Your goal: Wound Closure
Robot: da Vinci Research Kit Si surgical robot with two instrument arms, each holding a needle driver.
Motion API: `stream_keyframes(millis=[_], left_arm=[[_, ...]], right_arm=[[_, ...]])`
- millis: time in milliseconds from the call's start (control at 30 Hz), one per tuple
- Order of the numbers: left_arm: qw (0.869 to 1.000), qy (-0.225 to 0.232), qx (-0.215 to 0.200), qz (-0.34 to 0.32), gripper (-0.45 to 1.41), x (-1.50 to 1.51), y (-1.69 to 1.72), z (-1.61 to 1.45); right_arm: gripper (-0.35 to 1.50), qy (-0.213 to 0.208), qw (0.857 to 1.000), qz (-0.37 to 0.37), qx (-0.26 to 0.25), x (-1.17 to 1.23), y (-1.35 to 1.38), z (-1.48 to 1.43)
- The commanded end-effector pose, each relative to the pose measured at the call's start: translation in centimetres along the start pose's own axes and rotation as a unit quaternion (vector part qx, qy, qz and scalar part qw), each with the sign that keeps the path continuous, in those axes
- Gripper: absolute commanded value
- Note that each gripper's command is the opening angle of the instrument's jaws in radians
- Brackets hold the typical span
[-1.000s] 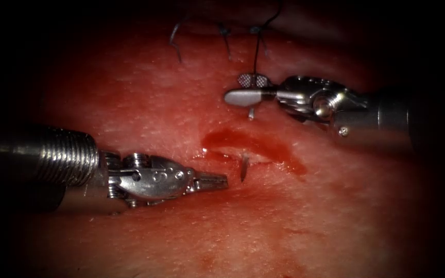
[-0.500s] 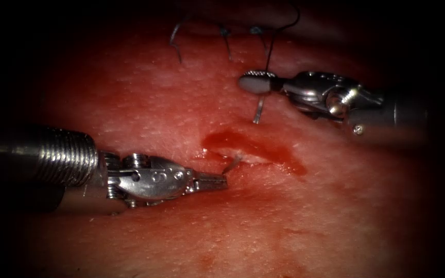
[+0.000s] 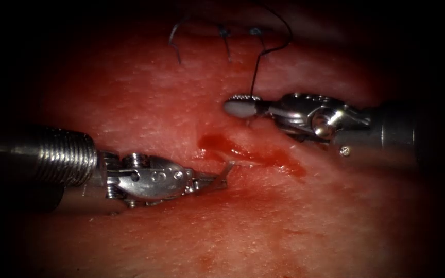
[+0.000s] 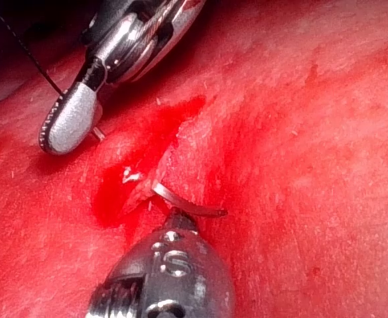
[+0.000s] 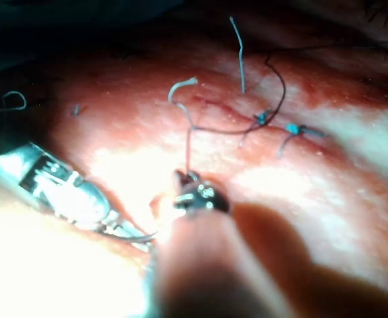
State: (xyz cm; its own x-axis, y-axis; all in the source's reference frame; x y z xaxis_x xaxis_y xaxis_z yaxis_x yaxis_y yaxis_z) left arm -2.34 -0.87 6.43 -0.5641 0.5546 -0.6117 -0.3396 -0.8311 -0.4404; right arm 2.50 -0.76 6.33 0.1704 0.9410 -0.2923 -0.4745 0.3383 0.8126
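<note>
Curved steel needle (image 3: 227, 171): a thin silvery arc, its visible part emerging from the tissue at the lower lip of the cut, at about 6 o'clock of the red fluid (image 3: 263, 154) pooled there; the middle of its curve lies buried, and its tail end is in the right tool's jaws above the cut. In the left wrist view the needle (image 4: 188, 207) arches out of the pale wound edge and passes across the left tool's tip, its point free beyond it. The left arm's steel needle driver (image 3: 213, 181) has its fingers closed on nothing, just beside this emerging end. The right arm's steel needle driver (image 3: 239, 107), at about 1 o'clock of the cut, has its fingers closed on the needle's tail, where it joins the dark thread (image 3: 256, 72), which rises to 12 o'clock and loops near the tied stitches (image 3: 224, 32). The pink, glistening pork tissue (image 3: 284, 221) surrounds both. Compared with a second ago, the left tool has stayed still and closed, the needle tip has swung across its tip, unheld, and the right tool still grips the needle's tail.
</note>
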Motion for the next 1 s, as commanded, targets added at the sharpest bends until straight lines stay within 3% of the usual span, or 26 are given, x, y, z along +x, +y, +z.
stream_keyframes(millis=[33, 100, 133, 167, 233, 267, 433, 533, 667, 800, 1000], left_arm=[[1.000, 0.000, -0.001, -0.003, -0.25, 0.00, 0.00, 0.06], [1.000, 0.000, -0.002, 0.001, -0.25, -0.01, -0.01, 0.03], [1.000, 0.001, -0.003, 0.004, -0.25, -0.01, -0.02, 0.01], [1.000, 0.001, -0.004, 0.007, -0.25, -0.01, -0.03, -0.01], [1.000, 0.002, -0.006, 0.024, -0.20, -0.01, -0.05, -0.07], [0.999, 0.003, -0.007, 0.041, -0.16, 0.00, -0.07, -0.10], [0.993, 0.058, -0.020, 0.106, -0.03, 0.09, -0.18, -0.20], [0.981, 0.093, -0.025, 0.170, 0.05, 0.13, -0.21, -0.20], [0.961, 0.148, -0.035, 0.233, 0.37, 0.18, -0.21, -0.11], [0.949, 0.169, -0.034, 0.263, 0.61, 0.25, -0.22, 0.03], [0.940, 0.193, -0.032, 0.279, 0.62, 0.36, -0.30, 0.23]], right_arm=[[-0.35, 0.009, 1.000, -0.001, 0.004, 0.04, 0.04, 0.06], [-0.35, 0.026, 1.000, -0.006, 0.014, 0.08, 0.09, 0.04], [0.27, 0.039, 0.999, -0.012, 0.023, 0.12, 0.14, 0.02], [0.64, 0.051, 0.998, -0.021, 0.029, 0.15, 0.18, 0.00], [1.13, 0.071, 0.996, -0.036, 0.042, 0.21, 0.29, -0.06], [1.19, 0.079, 0.995, -0.039, 0.048, 0.24, 0.34, -0.09], [1.23, 0.107, 0.991, -0.045, 0.071, 0.31, 0.58, -0.35], [1.18, 0.119, 0.989, -0.048, 0.071, 0.33, 0.68, -0.47], [1.09, 0.125, 0.988, -0.054, 0.075, 0.33, 0.73, -0.53], [1.06, 0.126, 0.988, -0.057, 0.073, 0.31, 0.71, -0.47], [1.03, 0.128, 0.987, -0.061, 0.072, 0.25, 0.72, -0.41]])
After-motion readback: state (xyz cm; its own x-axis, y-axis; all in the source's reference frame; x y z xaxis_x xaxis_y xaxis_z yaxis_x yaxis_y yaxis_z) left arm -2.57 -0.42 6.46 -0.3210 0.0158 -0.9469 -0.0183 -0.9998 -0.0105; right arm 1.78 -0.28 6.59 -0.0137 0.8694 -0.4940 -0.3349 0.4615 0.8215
